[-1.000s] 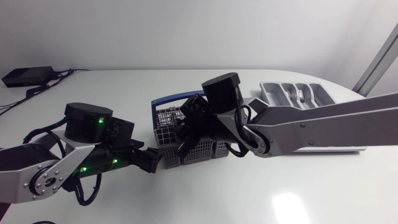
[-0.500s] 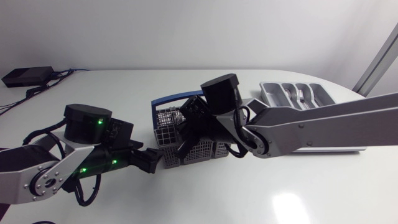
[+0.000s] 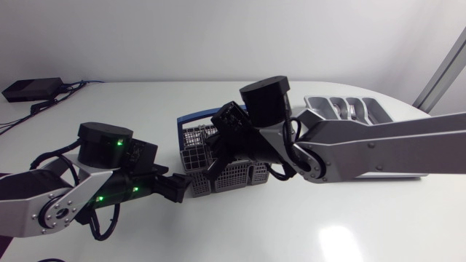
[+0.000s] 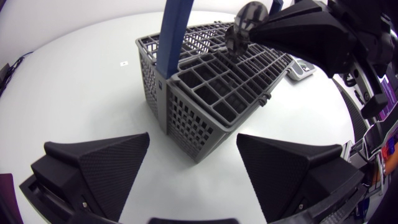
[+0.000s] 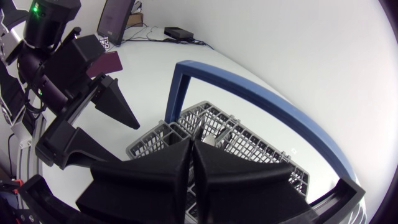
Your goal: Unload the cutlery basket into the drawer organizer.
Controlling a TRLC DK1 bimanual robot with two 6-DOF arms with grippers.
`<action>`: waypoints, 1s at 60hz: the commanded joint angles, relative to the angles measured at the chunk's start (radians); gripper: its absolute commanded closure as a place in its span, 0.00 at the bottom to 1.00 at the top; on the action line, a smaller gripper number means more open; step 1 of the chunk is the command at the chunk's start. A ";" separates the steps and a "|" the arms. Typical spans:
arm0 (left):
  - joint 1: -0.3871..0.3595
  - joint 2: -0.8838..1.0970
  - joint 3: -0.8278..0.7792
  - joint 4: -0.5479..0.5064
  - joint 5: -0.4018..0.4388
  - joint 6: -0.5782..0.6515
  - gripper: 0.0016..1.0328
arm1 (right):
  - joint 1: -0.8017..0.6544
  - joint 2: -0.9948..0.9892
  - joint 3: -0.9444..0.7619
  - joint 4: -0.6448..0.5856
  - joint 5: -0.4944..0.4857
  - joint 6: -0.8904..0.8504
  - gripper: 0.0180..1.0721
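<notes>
The grey cutlery basket (image 3: 231,175) with a blue handle (image 3: 196,116) stands mid-table. My right gripper (image 3: 218,156) hangs over its compartments, fingers pressed together (image 5: 191,163). In the left wrist view a dark round-ended cutlery piece (image 4: 247,20) rises from the basket (image 4: 211,93) at those fingertips and looks pinched. Another silver piece (image 5: 214,140) lies in the basket (image 5: 249,155) just ahead of them. My left gripper (image 3: 178,189) sits low by the basket's near-left corner, open (image 4: 193,171), apart from it. The grey drawer organizer (image 3: 320,109) stands at the back right with cutlery (image 3: 351,110) in it.
A black box (image 3: 33,89) with cables lies at the table's far left corner. Bare white tabletop (image 3: 291,225) stretches in front of the basket.
My right gripper's fingers have closed above the basket and its wrist has risen slightly. The left arm has barely moved.
</notes>
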 commanded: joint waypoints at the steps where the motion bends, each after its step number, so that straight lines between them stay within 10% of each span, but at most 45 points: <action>1: 0.002 0.020 -0.027 0.015 0.008 0.012 0.05 | 0.006 -0.032 -0.029 0.004 0.002 -0.010 0.95; 60: 0.002 0.061 -0.023 0.041 -0.006 0.012 0.05 | 0.101 -0.195 -0.086 -0.005 0.061 -0.109 0.95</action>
